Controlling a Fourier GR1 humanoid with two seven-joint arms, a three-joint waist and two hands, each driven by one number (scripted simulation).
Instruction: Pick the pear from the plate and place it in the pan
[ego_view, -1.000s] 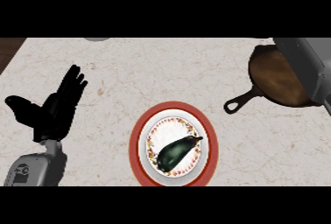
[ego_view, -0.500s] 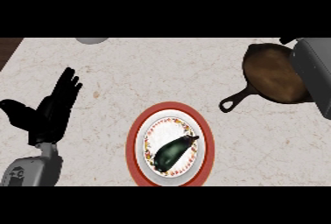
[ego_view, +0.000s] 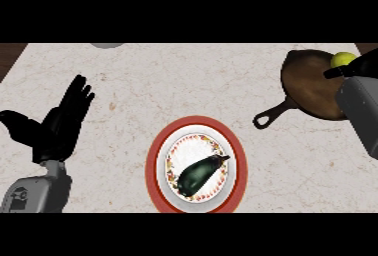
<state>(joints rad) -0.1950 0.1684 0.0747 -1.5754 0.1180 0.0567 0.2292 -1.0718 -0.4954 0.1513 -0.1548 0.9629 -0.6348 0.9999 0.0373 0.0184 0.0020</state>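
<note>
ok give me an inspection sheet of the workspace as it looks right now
surface: pale speckled stone counter
job's things: small yellow-green pear at the far rim of the dark brown cast-iron pan, beside the right hand; cannot tell if it rests in the pan; red-rimmed round plate at centre
clutter: dark green aubergine-like item lying on the plate; grey round object cut by the top edge
hands: left hand open, resting at left, fingers up; right hand over the pan, mostly hidden
cables: nothing seen
surroundings: dark strip beyond the counter's left corner

One plate (ego_view: 156, 165), pan (ego_view: 310, 87), pear (ego_view: 341, 59), eggplant (ego_view: 199, 172)
</note>
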